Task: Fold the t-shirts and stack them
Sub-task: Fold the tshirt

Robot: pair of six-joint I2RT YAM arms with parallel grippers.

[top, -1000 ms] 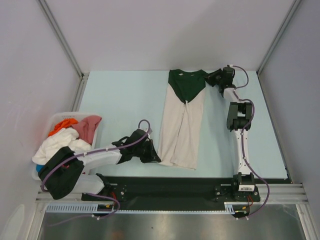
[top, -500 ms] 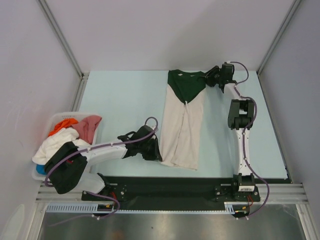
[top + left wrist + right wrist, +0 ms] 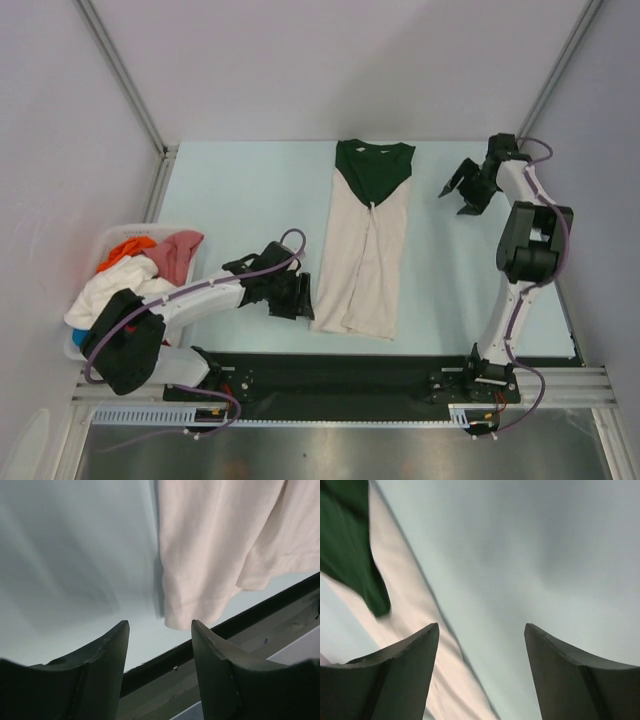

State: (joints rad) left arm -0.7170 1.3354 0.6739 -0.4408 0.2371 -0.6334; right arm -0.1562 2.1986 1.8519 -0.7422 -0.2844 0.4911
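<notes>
Pale blue table point(image 3: 240, 200) with a cream-and-green t-shirt point(image 3: 365, 250) lying lengthwise between two arms.
Left gripper point(image 3: 303, 297), jaws apart and empty, sits just beside the shirt's near-left hem; right gripper point(image 3: 458, 196), also apart and empty, hangs right of its far green end. Other t-shirts point(image 3: 115, 285) fill a white basket point(image 3: 148, 230) at left.

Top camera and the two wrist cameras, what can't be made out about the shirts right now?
- Basket pile: in the top view the left arm covers its near part, so the shirts cannot be counted.
- Cream and green t-shirt: any print is too small to see in the top view.
- Left wrist view: only its hem shows, cut off by the frame edges and blurred.
- Right wrist view: only part of the green end and a cream strip show, blurred.
</notes>
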